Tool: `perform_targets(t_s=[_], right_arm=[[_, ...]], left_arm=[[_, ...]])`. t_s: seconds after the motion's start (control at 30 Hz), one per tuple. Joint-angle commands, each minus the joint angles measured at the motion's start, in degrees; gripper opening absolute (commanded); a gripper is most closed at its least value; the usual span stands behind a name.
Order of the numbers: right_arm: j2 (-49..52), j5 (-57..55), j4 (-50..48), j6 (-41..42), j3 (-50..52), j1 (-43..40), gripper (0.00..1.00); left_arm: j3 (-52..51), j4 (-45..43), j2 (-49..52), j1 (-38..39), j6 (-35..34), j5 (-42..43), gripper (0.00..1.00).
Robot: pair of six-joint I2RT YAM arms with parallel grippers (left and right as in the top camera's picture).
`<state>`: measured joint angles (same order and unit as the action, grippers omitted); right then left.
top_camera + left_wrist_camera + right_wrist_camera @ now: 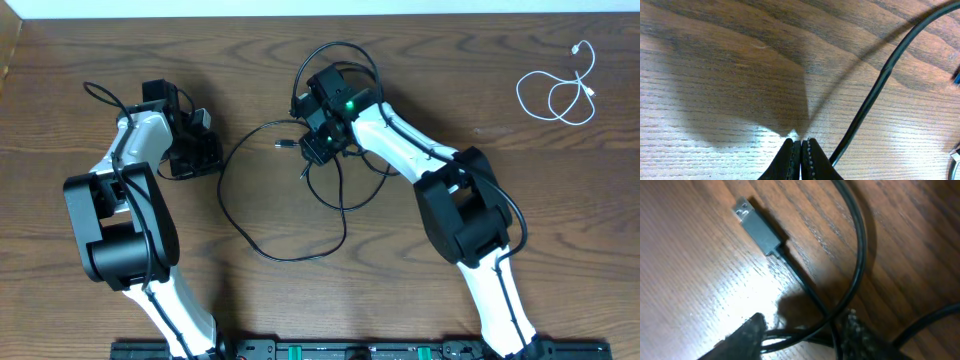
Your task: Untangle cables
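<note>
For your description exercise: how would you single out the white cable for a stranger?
On the wooden table, go to the far right corner in the overhead view. The white cable lies there alone in loose loops; the other cables are black and tangled mid-table.

Robotics lab, wood-grain table [60,300], arm-mounting rail [350,351]
</note>
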<state>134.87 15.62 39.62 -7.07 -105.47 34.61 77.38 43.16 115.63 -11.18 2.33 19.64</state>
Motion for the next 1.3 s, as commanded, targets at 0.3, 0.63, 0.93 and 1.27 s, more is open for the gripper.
perform_targets(t_s=[0.3,0.63,0.93,1.27], right_arm=[[2.97,-8.26,5.07,-1.07,-0.15,1.29,0.13],[0.98,-9.7,5.18,6.82,-1.42,1.01,0.01],[-10.21,-7.34,5.22,9.22,-2.64,-0.74,0.01],[-28.39,1.53,6.49,9.2,-2.64,-8.04,0.01]], left_arm=[[-0.46,0.02,0.74,0.13,-0.48,0.87,0.08],[4.2,3.45,-0.72,0.13,-0.5,0.9,0.26],[10.58,8.79,-14.12,0.11,-0.5,0.9,0.85],[10.69,5.38,-31.36,0.11,-0.7,0.37,0.91]])
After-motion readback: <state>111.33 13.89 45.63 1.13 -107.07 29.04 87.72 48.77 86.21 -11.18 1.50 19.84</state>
